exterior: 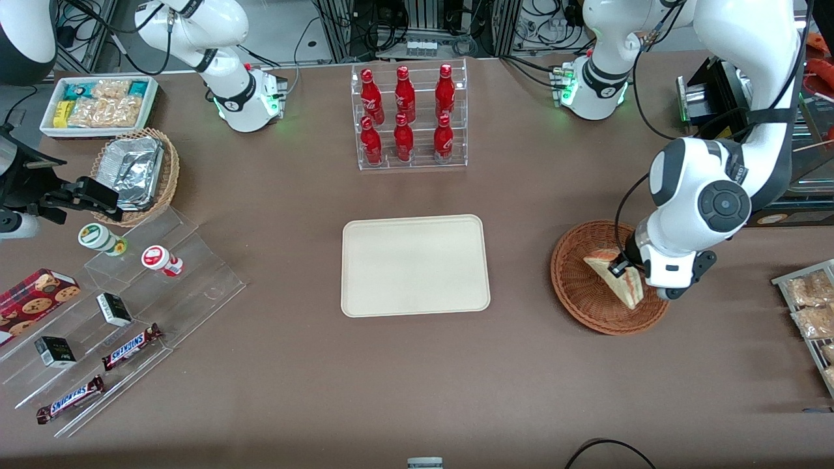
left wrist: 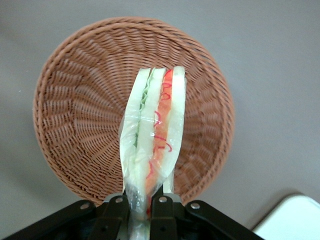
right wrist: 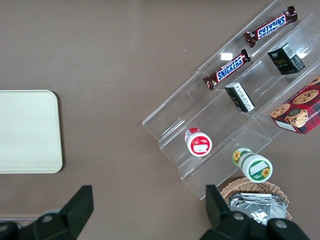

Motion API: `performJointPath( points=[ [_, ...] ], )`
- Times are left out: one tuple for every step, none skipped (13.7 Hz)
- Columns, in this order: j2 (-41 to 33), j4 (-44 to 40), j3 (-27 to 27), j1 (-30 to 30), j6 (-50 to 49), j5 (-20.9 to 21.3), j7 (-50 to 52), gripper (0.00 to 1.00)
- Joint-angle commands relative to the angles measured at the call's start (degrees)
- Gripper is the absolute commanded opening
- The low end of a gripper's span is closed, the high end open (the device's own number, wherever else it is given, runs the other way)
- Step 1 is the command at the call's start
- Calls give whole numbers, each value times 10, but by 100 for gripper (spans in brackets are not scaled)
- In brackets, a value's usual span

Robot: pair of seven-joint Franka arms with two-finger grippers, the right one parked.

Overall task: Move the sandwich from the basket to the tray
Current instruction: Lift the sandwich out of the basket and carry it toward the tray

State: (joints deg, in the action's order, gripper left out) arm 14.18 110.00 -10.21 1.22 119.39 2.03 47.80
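Pinching the soft, wrapped sandwich [left wrist: 152, 135] by one corner, my tool [left wrist: 142, 202] is holding it above the basket [left wrist: 70, 125], squash-prone.

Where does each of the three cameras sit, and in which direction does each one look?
Front view: high, facing both arms' bases, looking down on the table; shows both arms, the tray, and the gripper over the basket.
Left wrist view: on the working arm, looking down past its fingers, shut on the sandwich above the basket.
Right wrist view: on the parked arm, looking down on the snack shelves; only its own dark fingers show.
Shared: a part of the tray shows in all three views.
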Motion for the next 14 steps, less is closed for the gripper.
performJointPath(
  points=[
    [24,-51,-30,17,-21,-4,-18,0],
    [35,-71,-38,33,-41,1,-18,0],
    [47,-93,-38,50,-67,2,-20,0],
    [58,-112,-39,64,-85,2,-27,0],
    [66,-128,-39,80,-93,2,-37,0],
    [74,-141,-39,95,-96,2,-38,0],
    [83,-153,-39,112,-97,2,-37,0],
    [94,-166,-39,129,-97,2,-35,0],
    [108,-182,-39,147,-98,2,-34,0],
    [122,-198,-39,168,-98,3,-34,0],
    [134,-212,-39,184,-99,4,-34,0],
    [146,-224,-39,199,-99,4,-32,0],
    [156,-232,-39,213,-99,4,-32,0],
    [169,-239,-39,230,-98,5,-31,0]
  ],
)
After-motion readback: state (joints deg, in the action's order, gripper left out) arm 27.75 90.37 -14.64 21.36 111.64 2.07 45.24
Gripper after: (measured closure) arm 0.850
